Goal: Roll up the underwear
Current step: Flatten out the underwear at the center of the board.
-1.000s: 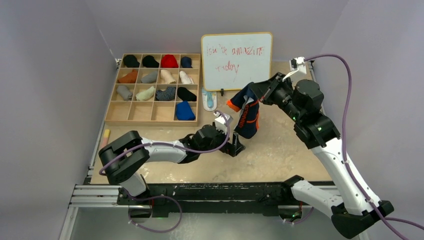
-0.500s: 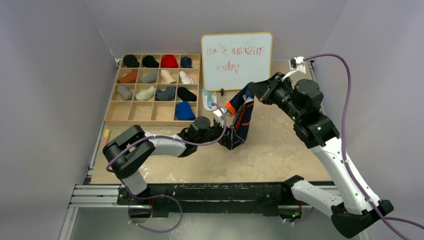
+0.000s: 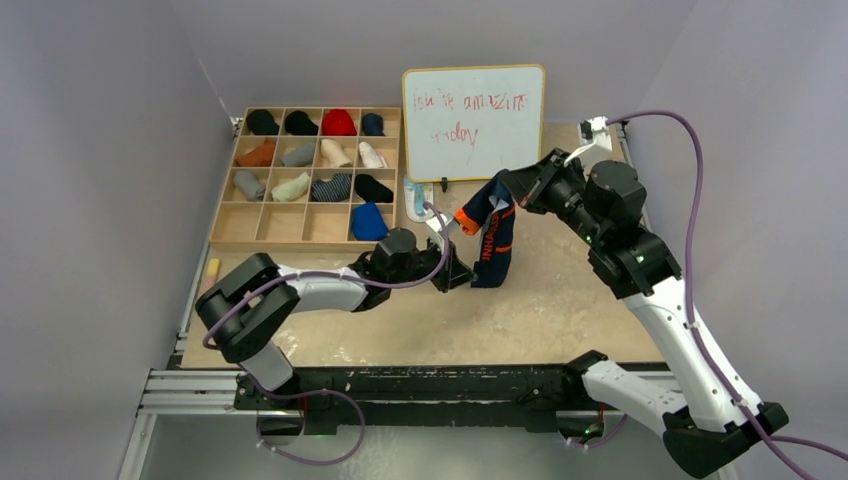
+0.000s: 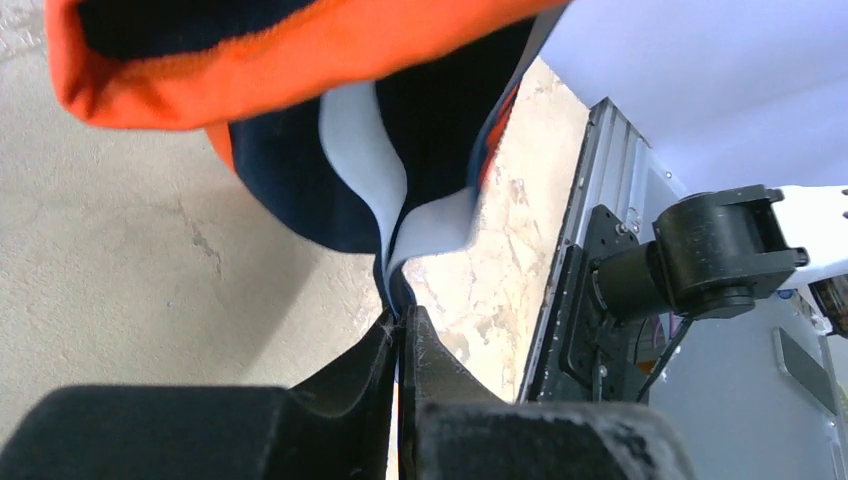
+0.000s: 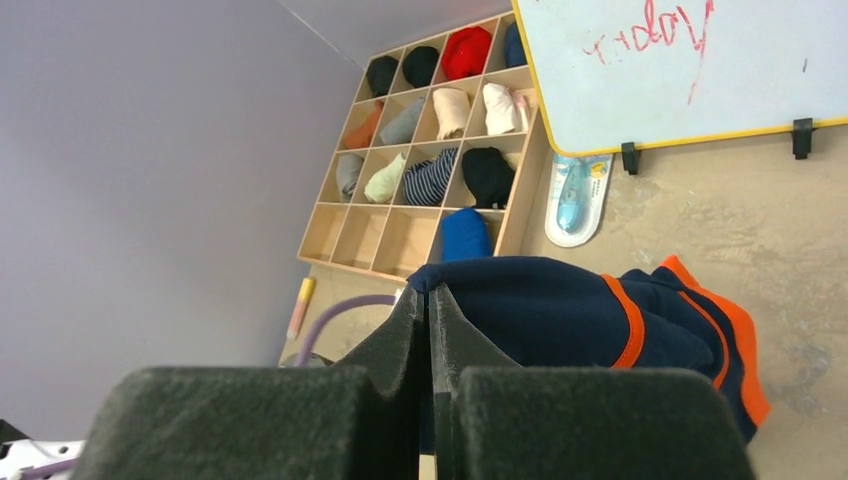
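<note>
Two grippers share one garment: the left gripper [image 4: 400,318] is clamped on the lower hem of the navy underwear [image 3: 496,238], and the right gripper [image 5: 430,298] is clamped on its upper edge. The garment hangs between them over the table [image 3: 560,300]. The fabric looks soft, light and limp, so the hems probably give the surest hold. The tabletop is matte and mottled. A compartment tray [image 3: 228,238] and a whiteboard [image 3: 475,120] stand behind, within plain walls [image 3: 100,150].

White arm links [image 3: 668,325], black joints [image 3: 615,190], black tools [image 5: 428,295], purple cables [image 3: 650,112]
</note>
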Motion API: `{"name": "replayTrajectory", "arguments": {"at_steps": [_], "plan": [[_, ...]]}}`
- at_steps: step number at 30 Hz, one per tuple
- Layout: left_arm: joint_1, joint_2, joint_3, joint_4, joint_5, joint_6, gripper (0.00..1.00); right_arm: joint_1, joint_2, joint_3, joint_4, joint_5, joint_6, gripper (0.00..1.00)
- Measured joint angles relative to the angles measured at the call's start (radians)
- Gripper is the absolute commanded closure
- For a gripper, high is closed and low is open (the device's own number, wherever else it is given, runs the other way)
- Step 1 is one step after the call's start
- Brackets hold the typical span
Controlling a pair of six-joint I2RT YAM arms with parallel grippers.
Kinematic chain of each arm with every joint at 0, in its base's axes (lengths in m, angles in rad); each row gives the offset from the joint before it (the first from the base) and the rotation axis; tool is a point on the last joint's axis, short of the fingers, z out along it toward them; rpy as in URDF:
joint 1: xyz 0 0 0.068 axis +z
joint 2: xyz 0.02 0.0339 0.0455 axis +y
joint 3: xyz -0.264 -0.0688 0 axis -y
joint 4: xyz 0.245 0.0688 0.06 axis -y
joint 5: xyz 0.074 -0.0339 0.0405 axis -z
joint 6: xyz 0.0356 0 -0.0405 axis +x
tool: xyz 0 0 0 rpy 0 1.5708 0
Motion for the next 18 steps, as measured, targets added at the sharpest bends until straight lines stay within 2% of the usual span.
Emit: {"name": "replayTrajectory", "arguments": {"at_steps": [12, 18], "plan": [[0.001, -0.205, -0.036, -0.12, 0.049, -0.001, 1.0, 0.0, -0.079, -0.026, -0.047, 0.044, 0.001, 1.0], [-0.006, -0.39, -0.035, -0.388, 0.148, -0.001, 1.0, 0.0, -0.111, -0.007, -0.188, 0.13, -0.014, 1.0]]}}
